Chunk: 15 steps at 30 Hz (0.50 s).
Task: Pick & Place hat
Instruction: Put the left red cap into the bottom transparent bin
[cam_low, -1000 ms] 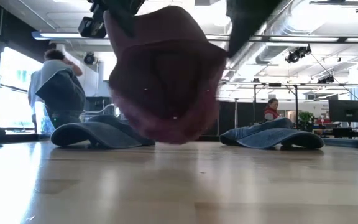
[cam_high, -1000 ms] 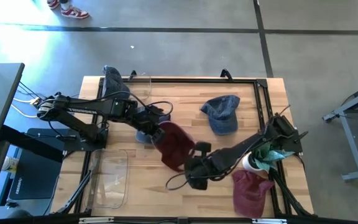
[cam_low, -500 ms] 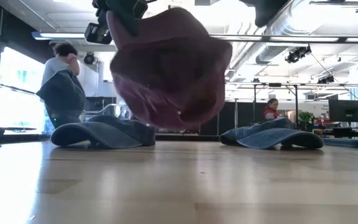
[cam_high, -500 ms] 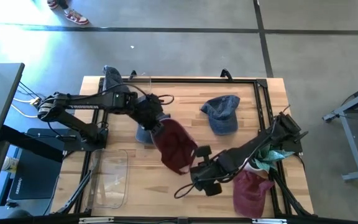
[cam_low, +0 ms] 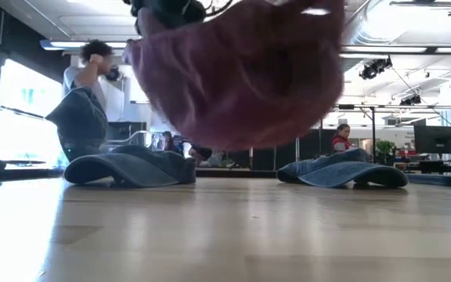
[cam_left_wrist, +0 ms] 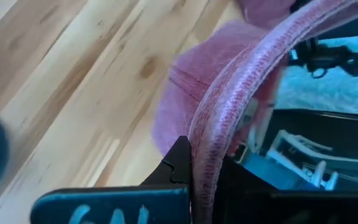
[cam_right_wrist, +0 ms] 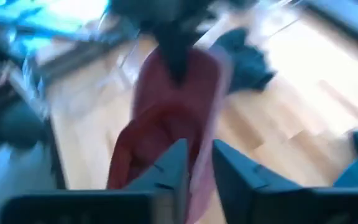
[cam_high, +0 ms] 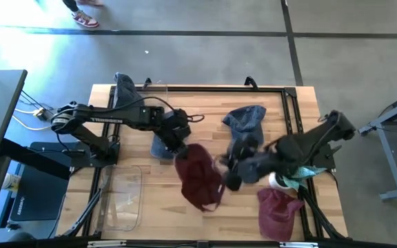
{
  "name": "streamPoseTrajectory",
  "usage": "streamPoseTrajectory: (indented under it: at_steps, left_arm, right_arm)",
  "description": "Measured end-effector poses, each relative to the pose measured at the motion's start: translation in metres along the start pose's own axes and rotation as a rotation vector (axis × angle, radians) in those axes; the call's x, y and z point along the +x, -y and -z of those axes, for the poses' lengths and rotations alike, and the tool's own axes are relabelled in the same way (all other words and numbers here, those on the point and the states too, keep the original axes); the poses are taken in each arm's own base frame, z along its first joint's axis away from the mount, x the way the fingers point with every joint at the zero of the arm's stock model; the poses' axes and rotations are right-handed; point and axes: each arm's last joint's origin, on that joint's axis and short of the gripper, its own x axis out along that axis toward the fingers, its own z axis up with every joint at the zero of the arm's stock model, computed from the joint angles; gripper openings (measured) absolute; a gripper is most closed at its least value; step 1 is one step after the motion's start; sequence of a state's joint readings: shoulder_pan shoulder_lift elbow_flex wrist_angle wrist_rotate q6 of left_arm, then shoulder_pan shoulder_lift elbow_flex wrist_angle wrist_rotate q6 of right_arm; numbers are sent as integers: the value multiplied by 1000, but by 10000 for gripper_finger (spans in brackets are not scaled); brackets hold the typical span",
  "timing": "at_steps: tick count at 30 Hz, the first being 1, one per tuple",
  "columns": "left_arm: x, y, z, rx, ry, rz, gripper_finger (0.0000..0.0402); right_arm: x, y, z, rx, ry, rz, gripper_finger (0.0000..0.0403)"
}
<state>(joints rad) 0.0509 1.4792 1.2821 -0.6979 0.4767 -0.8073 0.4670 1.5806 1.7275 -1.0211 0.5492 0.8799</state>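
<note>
The maroon hat (cam_high: 200,180), soft, light and floppy, hangs above mid-table clamped at its stiffer brim edge by the left gripper (cam_high: 178,148), the best hold, while the right gripper (cam_high: 230,164), at its three o'clock, stands slightly parted, holding nothing.

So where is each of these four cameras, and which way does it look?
High view: above, looking straight down at the table, both arms and the red hat.
Low view: at tabletop height, looking across; the red hat hangs overhead, two blue hats behind.
Left wrist view: on the left arm, its fingers clamped on the hat's brim.
Right wrist view: on the right arm, past its fingers toward the hat.
All four share the red hat.
</note>
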Motion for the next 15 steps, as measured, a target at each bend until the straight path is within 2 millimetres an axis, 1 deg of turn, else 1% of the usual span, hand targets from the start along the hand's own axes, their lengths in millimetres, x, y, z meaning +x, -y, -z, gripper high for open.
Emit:
streamPoseTrajectory:
  at_steps: [3, 6, 9, 11, 12, 14, 15]
  left_arm:
    - [-3, 5, -3, 22, 30, 36, 1]
    - [-2, 5, -3, 20, 33, 43, 1]
    - [-2, 6, -4, 23, 39, 48, 1]
    - [-2, 5, -4, 23, 43, 43, 1]
    - [-2, 5, -4, 23, 48, 40, 1]
    - [-2, 6, -4, 24, 51, 38, 1]
    - [-2, 6, -4, 24, 52, 37, 1]
  right_arm:
    - [10, 16, -16, 25, 1, 24, 138]
    - [35, 22, -26, -16, -71, -12, 195]
    - [57, 26, -28, -53, -121, -3, 229]
    - [68, 26, -29, -70, -155, -27, 231]
    - [74, 27, -29, -75, -172, -27, 226]
    - [83, 28, -28, -82, -193, -16, 203]
    - [85, 28, -28, -86, -196, -12, 184]
